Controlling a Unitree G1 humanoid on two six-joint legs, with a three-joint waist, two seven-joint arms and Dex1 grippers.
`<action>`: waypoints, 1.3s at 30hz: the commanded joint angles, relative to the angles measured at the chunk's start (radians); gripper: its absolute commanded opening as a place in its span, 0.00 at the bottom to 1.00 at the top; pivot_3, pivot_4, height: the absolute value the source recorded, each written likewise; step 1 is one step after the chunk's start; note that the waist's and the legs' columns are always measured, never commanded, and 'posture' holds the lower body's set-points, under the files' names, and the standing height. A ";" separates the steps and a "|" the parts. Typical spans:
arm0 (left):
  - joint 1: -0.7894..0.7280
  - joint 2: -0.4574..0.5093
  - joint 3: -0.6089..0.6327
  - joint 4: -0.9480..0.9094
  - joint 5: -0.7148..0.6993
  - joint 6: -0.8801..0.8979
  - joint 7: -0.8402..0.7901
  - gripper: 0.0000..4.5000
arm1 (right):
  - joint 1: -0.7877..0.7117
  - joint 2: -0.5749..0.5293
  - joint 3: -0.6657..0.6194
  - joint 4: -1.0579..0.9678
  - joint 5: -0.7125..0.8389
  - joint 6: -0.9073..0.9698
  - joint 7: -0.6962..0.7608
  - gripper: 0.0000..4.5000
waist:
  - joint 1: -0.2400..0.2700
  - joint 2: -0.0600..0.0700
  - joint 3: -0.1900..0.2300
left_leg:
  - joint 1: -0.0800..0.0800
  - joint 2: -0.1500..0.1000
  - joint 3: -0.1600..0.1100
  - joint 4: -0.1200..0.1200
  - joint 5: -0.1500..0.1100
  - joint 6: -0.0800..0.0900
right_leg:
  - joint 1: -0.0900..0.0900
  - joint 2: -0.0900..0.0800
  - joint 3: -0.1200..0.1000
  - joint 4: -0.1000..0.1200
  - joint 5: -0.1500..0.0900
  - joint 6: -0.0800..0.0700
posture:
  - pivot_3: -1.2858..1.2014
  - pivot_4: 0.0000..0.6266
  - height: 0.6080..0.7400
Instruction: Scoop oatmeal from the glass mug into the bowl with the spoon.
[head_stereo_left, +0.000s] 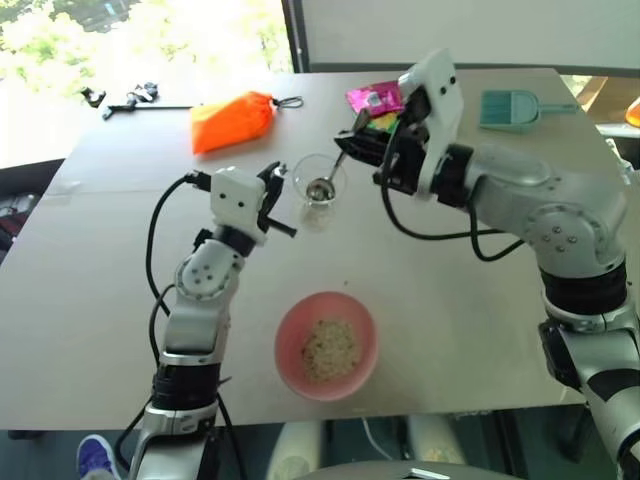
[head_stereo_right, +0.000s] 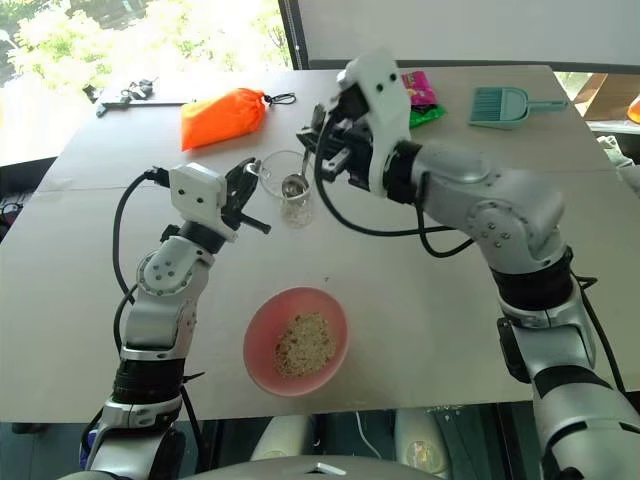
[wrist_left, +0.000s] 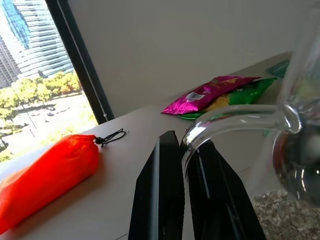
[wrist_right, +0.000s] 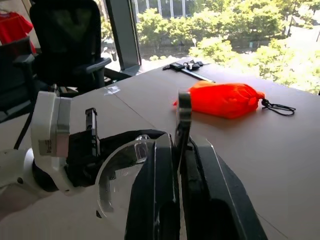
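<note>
1. Over the table (head_stereo_left: 470, 300), the glass mug (head_stereo_left: 320, 180) is held up in the air near the middle, its handle clamped between the fingers of the left gripper (head_stereo_left: 275, 200)
2. Above the mug, the right gripper (head_stereo_left: 362, 148) is clenched on the handle of the spoon (head_stereo_left: 325, 185), whose oval bowl dips inside the glass
3. Nearer the table's front edge, the pink bowl (head_stereo_left: 290, 340) holds a small heap of oatmeal (head_stereo_left: 330, 350), well apart from the mug
4. Behind the mug lie an orange pouch (head_stereo_left: 232, 120), snack packets (head_stereo_left: 375, 100) and a teal scoop (head_stereo_left: 510, 108)
</note>
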 joint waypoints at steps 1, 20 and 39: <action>-0.018 0.010 -0.002 -0.061 -0.014 -0.037 -0.024 0.01 | 0.001 -0.010 0.058 -0.057 -0.131 -0.073 0.074 0.00 | -0.003 0.000 0.000 | 0.000 0.000 0.000 0.000 0.000 0.000 | 0.000 0.000 0.000 0.000 0.000 0.000 | 0.52 0.24 1.00; -0.037 0.001 -0.027 -0.055 -0.018 -0.041 -0.055 0.01 | 0.067 0.032 0.074 -0.053 -0.279 -0.027 0.302 0.00 | -0.006 0.000 0.000 | 0.000 0.000 -0.001 0.001 0.000 0.000 | 0.000 0.000 -0.001 0.000 0.000 0.000 | 0.52 0.24 1.00; -0.018 0.023 -0.021 -0.048 -0.043 -0.035 -0.122 0.01 | -0.007 0.173 -0.269 -0.036 -0.073 0.329 0.143 0.00 | -0.010 0.000 0.000 | 0.000 0.000 -0.001 0.001 0.000 0.000 | 0.000 0.000 -0.001 0.001 0.000 0.000 | 0.52 0.24 1.00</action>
